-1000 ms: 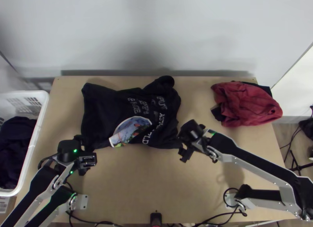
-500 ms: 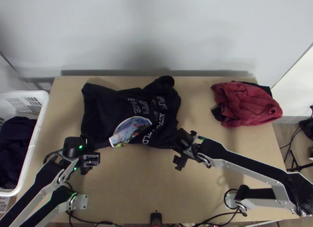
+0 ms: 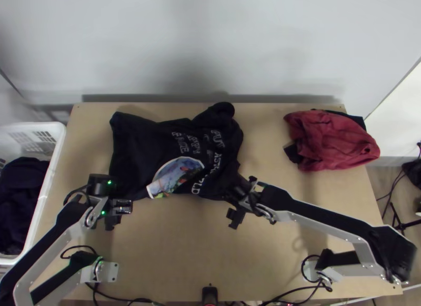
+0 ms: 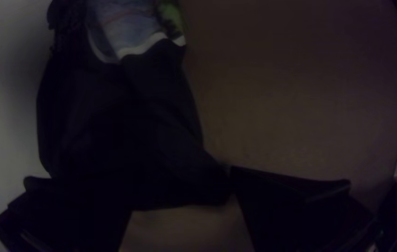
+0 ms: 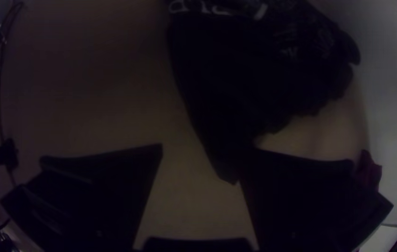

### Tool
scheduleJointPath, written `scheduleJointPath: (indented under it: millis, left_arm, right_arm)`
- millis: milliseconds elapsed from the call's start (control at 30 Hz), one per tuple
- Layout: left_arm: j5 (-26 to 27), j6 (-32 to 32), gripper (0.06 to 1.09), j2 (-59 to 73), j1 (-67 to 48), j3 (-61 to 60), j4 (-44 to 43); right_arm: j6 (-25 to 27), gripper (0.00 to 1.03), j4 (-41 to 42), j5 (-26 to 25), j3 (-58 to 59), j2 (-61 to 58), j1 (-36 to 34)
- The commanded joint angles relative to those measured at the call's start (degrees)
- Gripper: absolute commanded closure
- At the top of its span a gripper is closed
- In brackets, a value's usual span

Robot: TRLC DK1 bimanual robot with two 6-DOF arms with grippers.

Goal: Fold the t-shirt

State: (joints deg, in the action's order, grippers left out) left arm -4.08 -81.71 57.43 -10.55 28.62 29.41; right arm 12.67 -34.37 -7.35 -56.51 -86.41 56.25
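left gripper (image 4: 182, 186): fingers apart; shallow bite could slip
right gripper (image 5: 203, 149): fingers apart; off-centre corner (image 5: 226, 168) could escape
t-shirt (image 3: 139, 153): rumpled; uneven pull could skew fold

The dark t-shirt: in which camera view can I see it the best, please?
The top view is best: it shows nearly all of the t-shirt, with its picture and lettering. The left wrist view shows one end, with part of the picture; the right wrist view shows the other end, with some letters, both dimly.
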Motion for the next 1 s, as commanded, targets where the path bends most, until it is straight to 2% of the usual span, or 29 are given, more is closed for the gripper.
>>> scheduleJointPath:
  millis: [0,67,133,200,300,367,467,533,633,900,967]
  left_arm:
    - [0.74,-0.55,0.20,5.76,1.58,0.73,-1.64]
    - [0.82,-0.55,0.20,7.43,1.84,1.44,-1.99]
    - [1.97,-0.47,0.26,8.58,2.28,2.14,-2.25]
    - [2.93,-0.47,0.30,9.81,3.51,2.14,-4.54]
    - [2.93,-1.17,0.30,12.27,5.18,2.40,-6.21]
    - [2.93,-1.26,0.30,12.80,5.45,2.32,-6.21]
    - [3.29,-1.08,0.35,13.76,5.62,2.05,-6.47]
    - [3.99,-0.99,0.43,14.03,5.80,2.14,-6.82]
    - [4.34,-1.43,0.48,14.29,6.50,2.14,-6.82]
    - [7.06,-2.05,0.86,12.97,8.00,4.43,-2.95]
    - [8.91,-2.14,0.99,11.83,8.61,5.57,-0.76]
  right_arm:
    - [-0.10,0.34,0.88,1.20,-2.73,-4.82,-0.17]
    - [-0.19,0.34,1.15,1.38,-3.96,-6.05,-0.26]
    - [-0.19,0.42,2.47,1.64,-4.22,-7.02,-0.09]
    - [-0.19,0.46,3.70,1.99,-3.96,-8.42,-0.09]
    - [-0.10,0.47,4.84,2.26,-3.78,-10.36,-0.17]
    - [-0.01,0.51,5.81,2.52,-3.61,-11.32,-0.26]
    - [0.17,0.63,7.56,2.61,-3.08,-12.20,-0.79]
    - [0.69,0.71,8.27,2.96,-2.64,-12.29,-1.23]
    - [1.13,0.76,8.27,3.14,-2.46,-12.38,-1.76]
    - [2.19,1.00,8.71,4.02,-2.73,-10.00,-4.22]
    - [2.19,1.00,8.53,4.10,-2.64,-8.42,-4.48]
